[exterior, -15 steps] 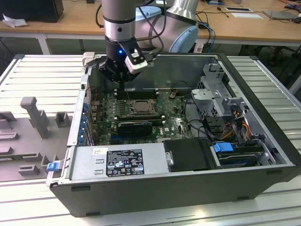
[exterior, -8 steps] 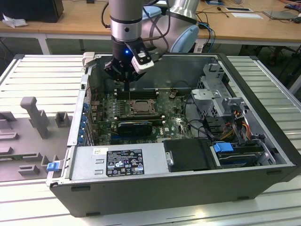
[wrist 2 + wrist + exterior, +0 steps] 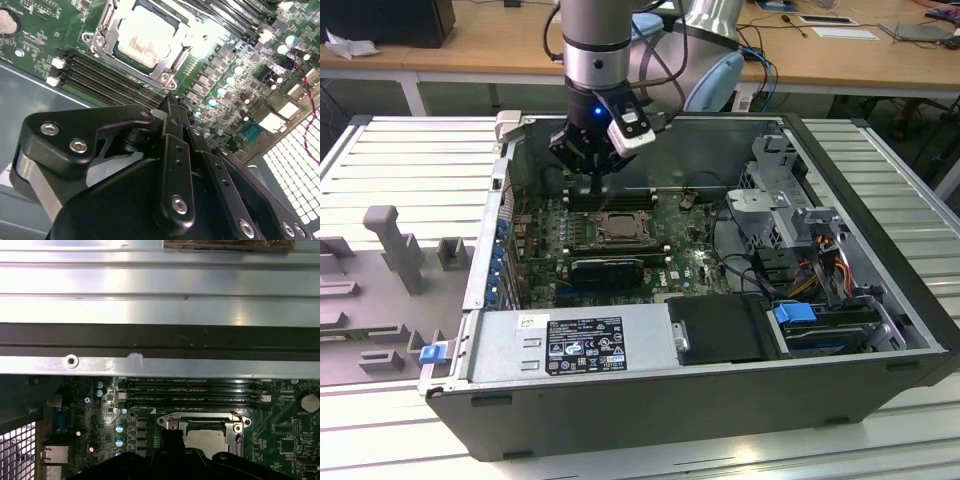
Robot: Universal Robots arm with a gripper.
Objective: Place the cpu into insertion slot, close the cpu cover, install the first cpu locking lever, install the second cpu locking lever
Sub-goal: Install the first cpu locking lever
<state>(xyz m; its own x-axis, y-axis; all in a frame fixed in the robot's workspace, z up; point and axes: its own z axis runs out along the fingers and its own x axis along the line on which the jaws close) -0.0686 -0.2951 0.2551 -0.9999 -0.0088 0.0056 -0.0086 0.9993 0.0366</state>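
The cpu (image 3: 618, 229) lies in the insertion slot (image 3: 582, 238) on the green board, its pale metal face (image 3: 144, 36) up. The cpu cover (image 3: 172, 64) lies flat around it as a metal frame, and it shows the same way in the first wrist view: cpu (image 3: 205, 439), cpu cover (image 3: 200, 418). My gripper (image 3: 597, 186) hangs just above the board at the socket's far edge, over the memory slots (image 3: 610, 197). Its fingers (image 3: 172, 125) are shut with nothing between them, their tips (image 3: 169, 106) at the socket's corner.
A long black card (image 3: 605, 268) lies in front of the socket. The power supply (image 3: 570, 342) and a black drive box (image 3: 720, 330) fill the near side of the case. A drive cage (image 3: 775, 200) with cables stands at the exterior view's right. Grey fixtures (image 3: 395, 245) stand outside.
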